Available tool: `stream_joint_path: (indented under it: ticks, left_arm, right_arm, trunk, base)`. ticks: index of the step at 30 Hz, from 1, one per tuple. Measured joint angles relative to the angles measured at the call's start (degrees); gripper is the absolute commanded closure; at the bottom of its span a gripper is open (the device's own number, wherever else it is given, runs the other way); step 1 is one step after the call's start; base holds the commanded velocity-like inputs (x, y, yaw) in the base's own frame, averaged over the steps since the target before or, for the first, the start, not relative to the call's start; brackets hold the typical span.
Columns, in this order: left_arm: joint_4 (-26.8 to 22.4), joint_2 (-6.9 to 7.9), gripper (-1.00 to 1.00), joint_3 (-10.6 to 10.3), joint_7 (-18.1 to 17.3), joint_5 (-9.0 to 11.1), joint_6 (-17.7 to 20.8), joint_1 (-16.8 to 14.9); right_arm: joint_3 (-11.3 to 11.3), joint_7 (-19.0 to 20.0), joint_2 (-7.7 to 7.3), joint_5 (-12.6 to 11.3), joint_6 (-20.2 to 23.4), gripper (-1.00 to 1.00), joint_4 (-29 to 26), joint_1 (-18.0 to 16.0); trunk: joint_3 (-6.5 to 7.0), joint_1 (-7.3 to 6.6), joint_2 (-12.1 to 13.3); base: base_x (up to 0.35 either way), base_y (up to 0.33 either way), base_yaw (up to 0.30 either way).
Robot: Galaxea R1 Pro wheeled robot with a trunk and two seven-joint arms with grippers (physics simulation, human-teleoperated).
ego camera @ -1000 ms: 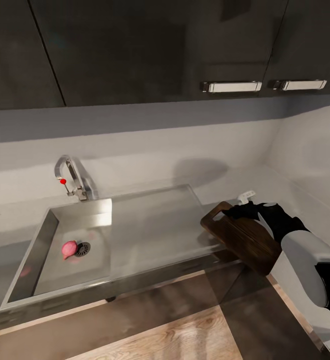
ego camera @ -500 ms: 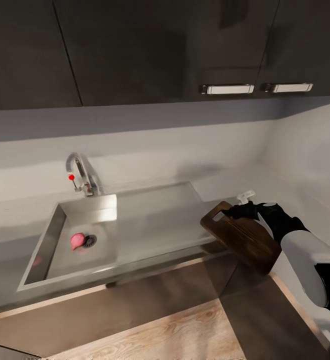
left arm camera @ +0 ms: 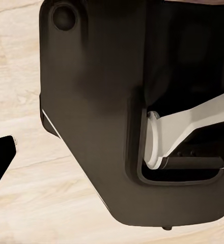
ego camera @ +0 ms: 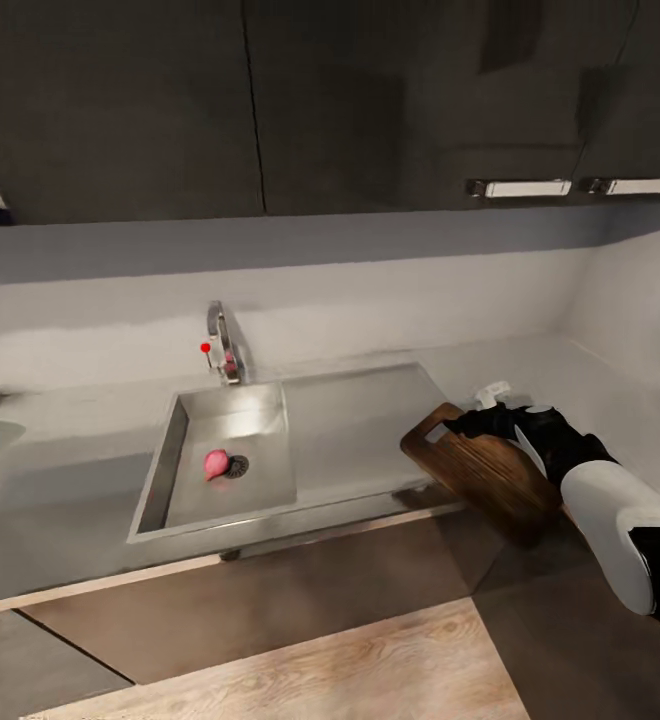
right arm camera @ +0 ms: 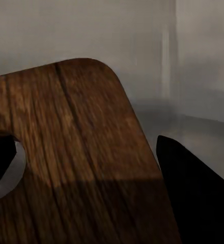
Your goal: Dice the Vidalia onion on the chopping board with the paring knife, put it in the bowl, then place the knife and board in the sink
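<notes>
Vidalia onion, a small pinkish-red ball, lies on the floor of the sink, touching the left side of the round drain. The basin sits at the left of the steel unit, with the flat drainboard to its right and the chrome tap, marked by a red dot, at the far rim. Chopping board, dark brown wood with a slot-shaped handle hole at its left end, is held off the worktop, tilted, over the front edge just right of the drainboard and well apart from the onion. Right tool grips the board's far long edge near the handle end; in the right wrist view the board fills the space between two dark fingers, closed onto the wood. The white-and-black right arm enters from the near right. In the left wrist view, a dark fingertip of the left tool shows over the pale wood floor beside the robot's dark body; whether that tool is spread or closed cannot be told. Dark upper cabinets with three chrome handles hang above the grey wall.
</notes>
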Motion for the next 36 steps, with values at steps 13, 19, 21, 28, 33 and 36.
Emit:
stream_joint_path:
  ticks: [13, 19, 21, 28, 33, 36]
  left_arm:
    - [0.08, 0.00, -1.00, 0.00, 0.00, 0.00, 0.00, 0.00]
    - [0.09, 0.00, -1.00, 0.00, 0.00, 0.00, 0.00, 0.00]
    - [0.09, 0.00, -1.00, 0.00, 0.00, 0.00, 0.00, 0.00]
    - [0.09, 0.00, -1.00, 0.00, 0.00, 0.00, 0.00, 0.00]
    - [0.09, 0.00, -1.00, 0.00, 0.00, 0.00, 0.00, 0.00]
    - [0.09, 0.00, -1.00, 0.00, 0.00, 0.00, 0.00, 0.00]
  right_arm:
    - [0.01, -0.09, 0.00, 0.00, 0.00, 1.00, 0.00, 0.00]
    - [0.02, -0.09, 0.00, 0.01, 0.00, 1.00, 0.00, 0.01]
    - [0.01, -0.07, 0.04, -0.02, 0.01, 1.00, 0.05, 0.01]
    - [0.01, -0.06, 0.03, -0.01, 0.00, 1.00, 0.39, 0.01]
    - [0.01, -0.11, 0.00, 0.02, 0.03, 1.00, 0.43, 0.01]
    - [0.00, -0.42, 0.00, 0.01, 0.02, 1.00, 0.44, 0.01]
  trunk:
    - [0.92, 0.00, 0.00]
    - [1.03, 0.00, 0.01]
    - [1.03, 0.00, 0.01]
    - [1.03, 0.00, 0.01]
    - [1.03, 0.00, 0.01]
    - [1.03, 0.00, 0.01]
  base:
    - [-0.002, 0.269, 0.208]
    - [0.000, 0.269, 0.034]
    - [0.000, 0.269, 0.004]
    - [0.000, 0.269, 0.001]
    - [0.000, 0.269, 0.000]
    - [0.000, 0.269, 0.000]
